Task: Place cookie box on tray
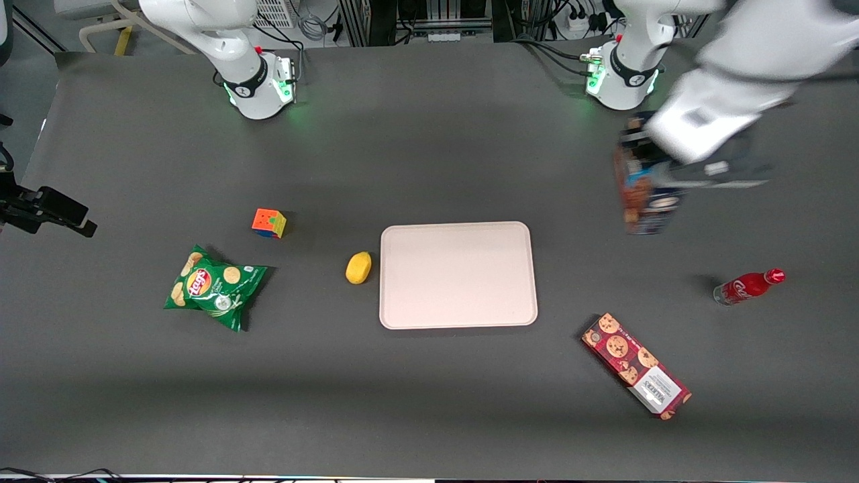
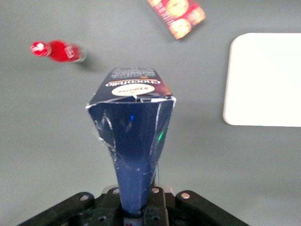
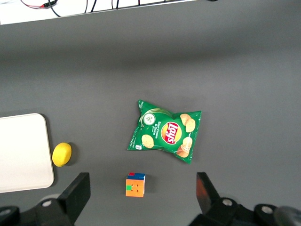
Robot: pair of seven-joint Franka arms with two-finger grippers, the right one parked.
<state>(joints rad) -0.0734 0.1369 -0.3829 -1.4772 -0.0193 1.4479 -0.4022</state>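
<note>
gripper: fingers clamped on the cookie box, pinching its end flat | cookie box: held up off the table, toward the working arm's end | tray: flat on the table, well apart from the box

"Lay's" on the green chip bag; a barcode on the long red box's white label.

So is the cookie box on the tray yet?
Not yet. The cookie box is clamped in the gripper, off the table toward the working arm's end. The tray holds nothing.
</note>
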